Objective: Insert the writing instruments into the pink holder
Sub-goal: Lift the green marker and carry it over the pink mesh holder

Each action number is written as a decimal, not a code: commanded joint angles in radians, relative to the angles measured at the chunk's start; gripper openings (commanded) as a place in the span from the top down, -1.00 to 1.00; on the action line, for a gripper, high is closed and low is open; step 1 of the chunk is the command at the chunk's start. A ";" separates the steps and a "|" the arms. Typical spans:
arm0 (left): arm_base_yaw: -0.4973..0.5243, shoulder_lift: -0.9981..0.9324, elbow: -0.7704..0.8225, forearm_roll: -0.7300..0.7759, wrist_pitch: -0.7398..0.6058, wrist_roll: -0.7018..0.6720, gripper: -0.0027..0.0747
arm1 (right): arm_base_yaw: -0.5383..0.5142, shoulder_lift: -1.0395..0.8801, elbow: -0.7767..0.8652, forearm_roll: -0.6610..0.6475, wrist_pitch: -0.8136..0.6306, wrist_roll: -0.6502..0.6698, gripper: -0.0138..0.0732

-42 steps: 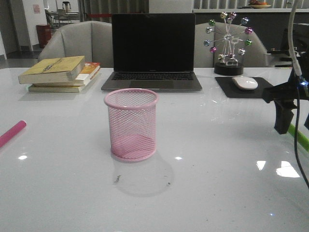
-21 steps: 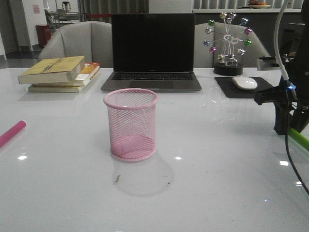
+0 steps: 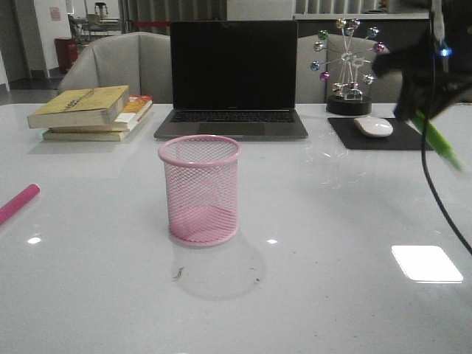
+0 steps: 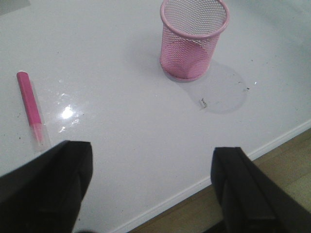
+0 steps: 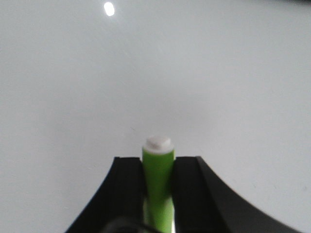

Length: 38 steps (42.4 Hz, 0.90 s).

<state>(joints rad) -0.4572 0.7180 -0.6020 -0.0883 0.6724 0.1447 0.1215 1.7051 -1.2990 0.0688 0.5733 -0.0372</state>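
Note:
The pink mesh holder stands upright at the table's middle, also in the left wrist view as the pink holder. The green marker hangs tilted in the air at the far right, with my right gripper shut on it. In the right wrist view the green marker sits clamped between both fingers, its white end forward. The pink marker lies flat at the table's left edge, seen as the pink marker in the left wrist view. My left gripper is open near the front edge, nothing between its fingers.
A laptop stands open behind the holder. Stacked books lie at the back left. A mouse on a dark pad and a ball-wheel ornament sit at the back right. The table's front edge shows below my left gripper.
My right gripper has risen from the table at the far right, lifting the green marker into the air and shifting slightly left. The left arm, holder and pink marker have not moved.

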 commanded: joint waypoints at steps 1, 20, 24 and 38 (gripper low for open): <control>-0.008 0.002 -0.027 -0.016 -0.072 0.000 -0.51 | 0.072 -0.192 0.074 0.038 -0.254 -0.004 0.43; -0.008 0.002 -0.027 -0.016 -0.074 0.000 -0.51 | 0.471 -0.419 0.534 0.024 -1.186 -0.004 0.43; -0.008 0.002 -0.027 -0.016 -0.074 0.000 -0.51 | 0.521 -0.362 0.545 -0.026 -1.296 -0.004 0.43; -0.008 0.002 -0.027 -0.016 -0.074 0.000 -0.51 | 0.535 -0.103 0.541 -0.093 -1.698 -0.004 0.43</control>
<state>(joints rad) -0.4572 0.7180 -0.6020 -0.0883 0.6724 0.1447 0.6551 1.5891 -0.7305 -0.0097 -0.9231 -0.0372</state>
